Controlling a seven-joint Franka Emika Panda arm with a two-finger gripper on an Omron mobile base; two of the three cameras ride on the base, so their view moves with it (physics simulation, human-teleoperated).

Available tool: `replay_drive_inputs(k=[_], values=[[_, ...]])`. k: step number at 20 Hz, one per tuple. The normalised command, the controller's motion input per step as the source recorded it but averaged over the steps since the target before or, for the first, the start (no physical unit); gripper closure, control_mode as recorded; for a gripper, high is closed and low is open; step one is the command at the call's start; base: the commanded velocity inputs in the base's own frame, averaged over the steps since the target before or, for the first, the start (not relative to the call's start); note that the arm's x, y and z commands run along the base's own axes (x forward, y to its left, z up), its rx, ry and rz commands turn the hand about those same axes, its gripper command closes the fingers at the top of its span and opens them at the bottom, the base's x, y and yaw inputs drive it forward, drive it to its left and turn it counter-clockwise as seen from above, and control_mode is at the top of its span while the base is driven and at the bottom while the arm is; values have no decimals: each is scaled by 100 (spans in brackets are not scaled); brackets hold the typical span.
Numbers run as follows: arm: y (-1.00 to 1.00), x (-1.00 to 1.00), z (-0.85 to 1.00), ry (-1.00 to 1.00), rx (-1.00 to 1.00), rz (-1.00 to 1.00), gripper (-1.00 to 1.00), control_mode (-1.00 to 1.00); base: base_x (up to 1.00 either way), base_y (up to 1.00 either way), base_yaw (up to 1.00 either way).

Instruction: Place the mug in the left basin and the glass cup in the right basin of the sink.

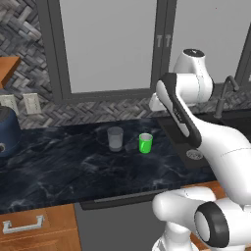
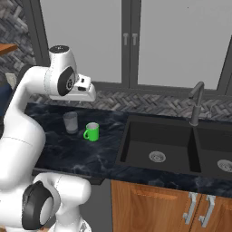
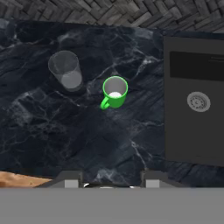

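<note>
Dark fingertips (image 3: 72, 181) of the gripper (image 3: 111, 183) rise at the bottom edge of the hand view, standing apart with bare counter showing between them and nothing pinched. Marbled black counter (image 3: 65, 135) lies below, with a strip of wood cabinet front at the lower left corner.

Mug (image 3: 114, 92): bright green, upright on the counter, white inside, handle pointing toward the lower left of the hand view. Glass cup (image 3: 66, 72): clear grey tumbler, upright, near the mug on the side away from the sink, the two apart and not touching.

Sink (image 2: 124, 140): black, recessed into the counter, a dark curved faucet (image 2: 195, 102) behind its central divider. Left basin (image 2: 145, 136) shows a round metal drain; so does the right basin (image 2: 213, 152). Mug sits well short of the left basin's near rim.

Arm hangs above the counter, hand over the cup-and-mug area in the right base view.
</note>
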Motion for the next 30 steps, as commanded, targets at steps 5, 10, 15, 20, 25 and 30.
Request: replay_drive_inputs(k=[5, 10, 15, 20, 25, 30], values=[[0, 11, 0, 0, 0, 0, -100, -100, 0, 0, 0], [0, 33, 0, 1, 0, 0, -100, -100, 0, 0, 0], [0, 42, -2, 5, 0, 0, -100, -100, 0, 0, 0], [0, 33, -1, 15, 1, 0, -100, -100, 0, 0, 0], [0, 29, -1, 18, 2, 0, -100, -100, 0, 0, 0], [0, 24, -16, 15, 0, 0, -100, -100, 0, 0, 0]])
